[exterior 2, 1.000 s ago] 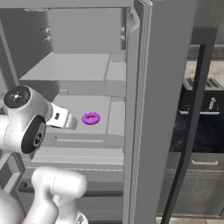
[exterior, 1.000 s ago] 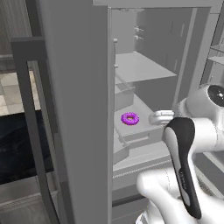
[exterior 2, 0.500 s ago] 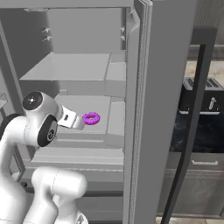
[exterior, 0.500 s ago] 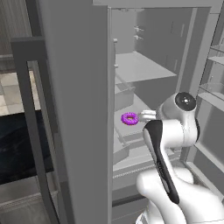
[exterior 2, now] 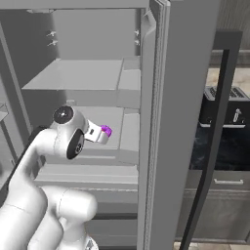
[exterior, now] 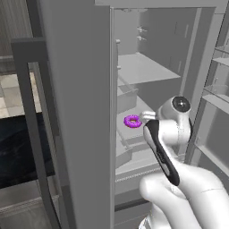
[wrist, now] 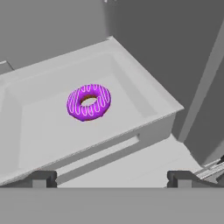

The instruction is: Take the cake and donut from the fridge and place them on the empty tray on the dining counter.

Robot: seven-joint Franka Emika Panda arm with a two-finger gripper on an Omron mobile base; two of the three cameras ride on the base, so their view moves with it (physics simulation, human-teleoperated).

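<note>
Gripper (wrist: 111, 178) (jaws wide) near donut (wrist: 89, 102) in fridge (exterior: 80, 112) bin.

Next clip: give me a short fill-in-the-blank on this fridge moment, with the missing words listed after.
1. The donut has purple-pink frosting with thin ____ stripes.
2. The donut lies inside a shallow grey bin in the ____.
3. The jaws of the gripper stand ____, short of the donut.
4. In the right base view, a dark ____ stands on the counter beyond the fridge door.

Missing words: white; fridge; open; toaster
</note>
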